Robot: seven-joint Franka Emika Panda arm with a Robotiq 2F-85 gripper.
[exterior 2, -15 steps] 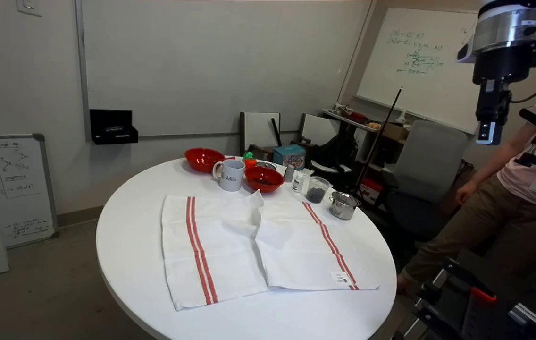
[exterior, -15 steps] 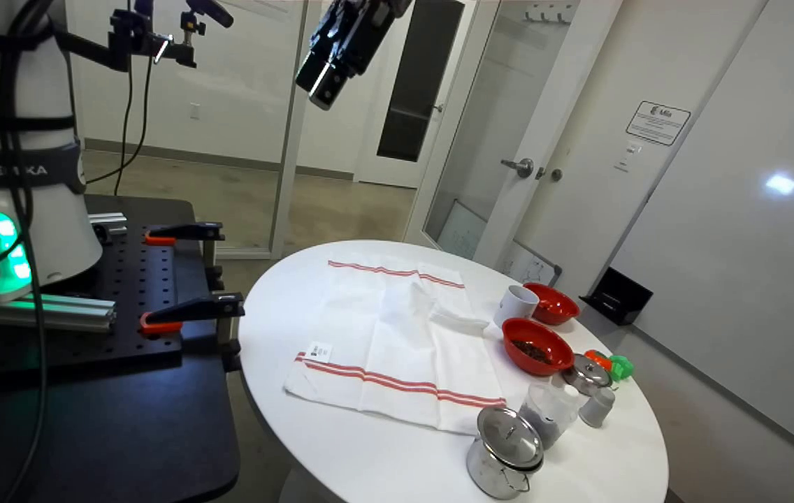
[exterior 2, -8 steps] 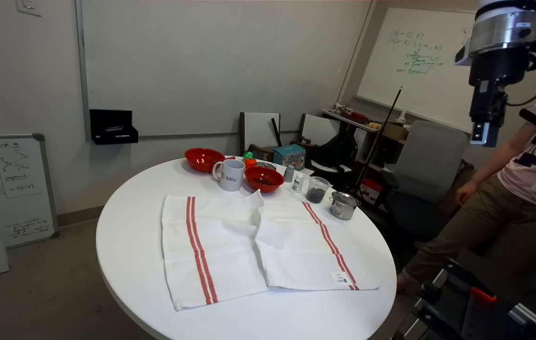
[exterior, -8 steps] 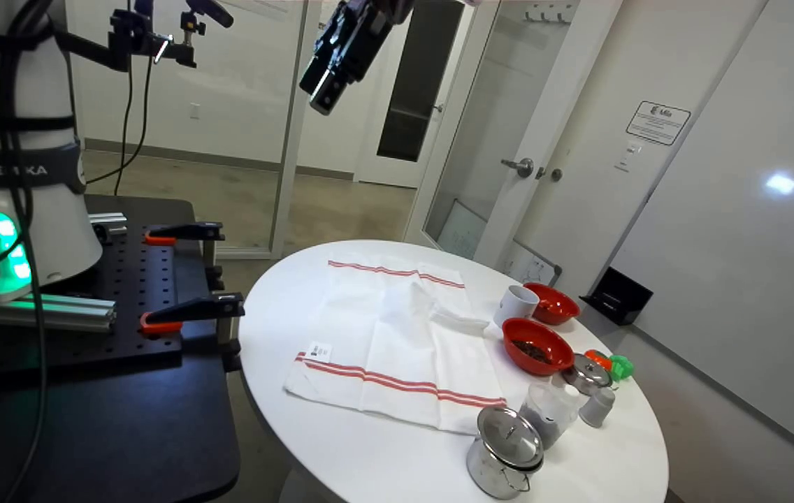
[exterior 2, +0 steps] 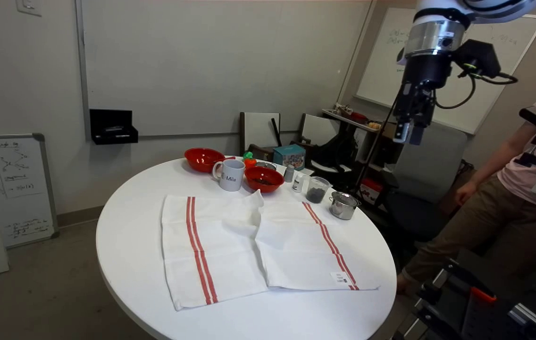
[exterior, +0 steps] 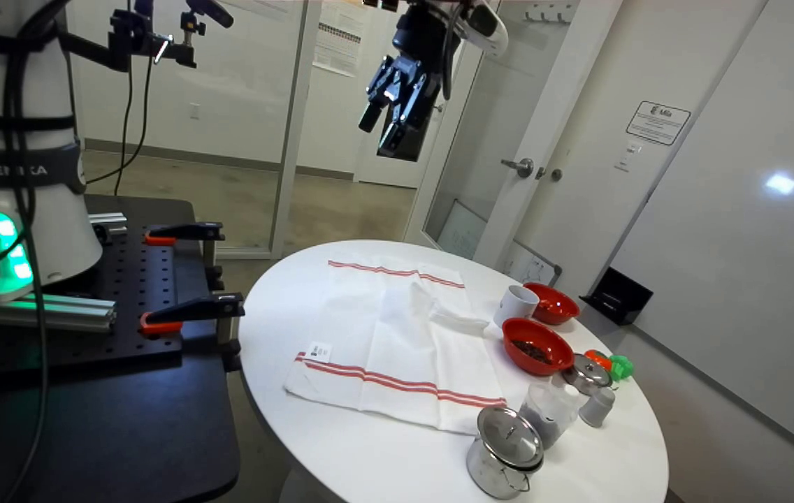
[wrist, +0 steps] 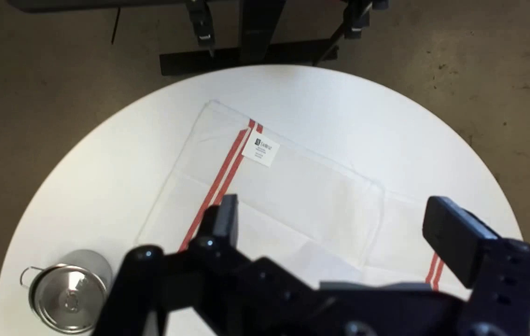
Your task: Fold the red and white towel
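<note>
The white towel with red stripes lies spread on the round white table, in both exterior views (exterior: 404,335) (exterior 2: 301,255). It has creases and a raised ridge near its middle, with one part overlapping the other. A white tag (exterior 2: 340,277) sits by one striped end; it also shows in the wrist view (wrist: 260,148). My gripper is high above the table in both exterior views (exterior: 379,133) (exterior 2: 408,134), well apart from the towel. In the wrist view the gripper (wrist: 335,224) has its fingers wide apart with nothing between them, and the towel (wrist: 302,182) shows below.
A lidded metal pot (exterior: 505,454) stands close to a towel corner; it also shows in the wrist view (wrist: 69,296). A clear cup (exterior 2: 317,190), a mug (exterior 2: 231,174) and two red bowls (exterior 2: 264,179) (exterior 2: 204,159) stand along the towel's far side. A person (exterior 2: 499,189) stands to one side of the table.
The arm has moved out over the table, leftward in one exterior picture and rightward and lower in another, and has turned so both fingers show apart. The towel has not moved.
</note>
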